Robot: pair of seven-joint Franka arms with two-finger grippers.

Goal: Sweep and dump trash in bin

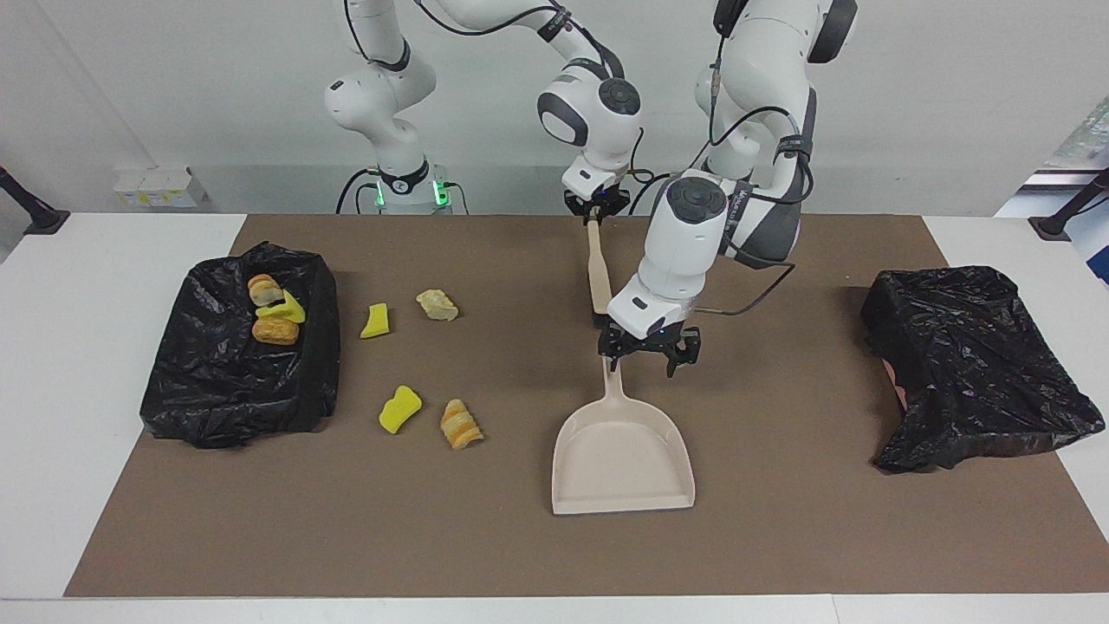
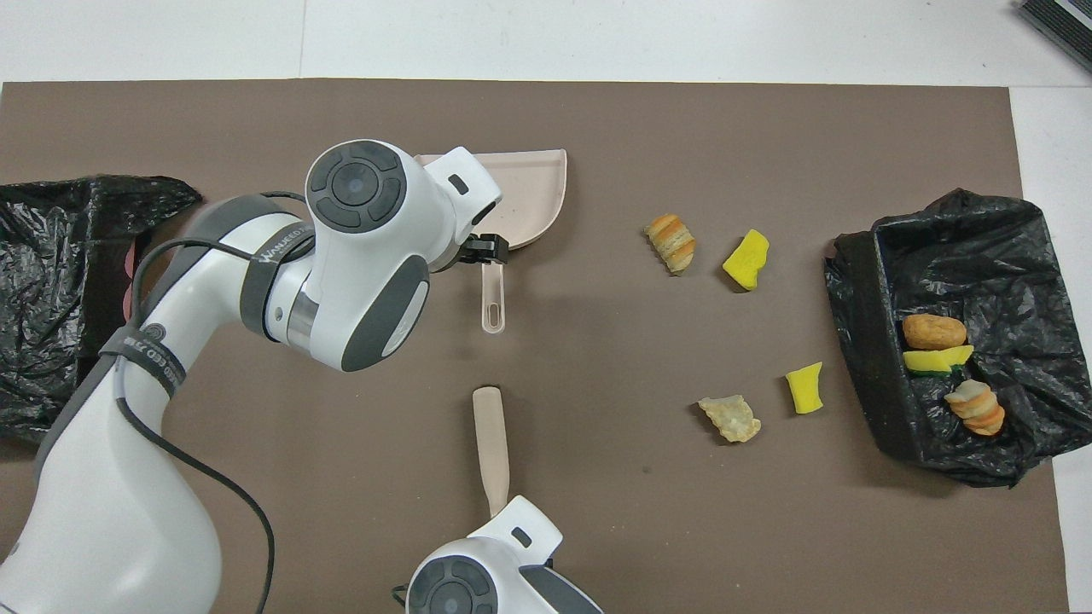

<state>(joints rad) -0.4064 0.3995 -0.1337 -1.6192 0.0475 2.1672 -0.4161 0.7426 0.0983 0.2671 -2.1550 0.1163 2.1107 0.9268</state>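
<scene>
Judging by their look, the trash (image 1: 400,408) pieces are light and soft: yellow spongy chunks and tan pastry-like lumps that should slide or tumble easily under a brush (and squash if pinched). Four lie loose on the brown mat (image 1: 780,537) toward the right arm's end of the table, beside the black-lined bin (image 1: 217,399), which holds three more near the edge closest to the robots. Sweeping suits them better than gripping.

The dustpan (image 1: 622,459) is stiff plastic, best taken by its slim handle, which points toward the robots. The left gripper (image 1: 647,355) sits at that handle with jaws apart, not yet clamped. The right gripper (image 1: 596,206) has its jaws clamped on the handle tip of the brush (image 1: 599,273), near the mat's robot-side edge. A second black bag (image 1: 970,364) lies at the left arm's end.
</scene>
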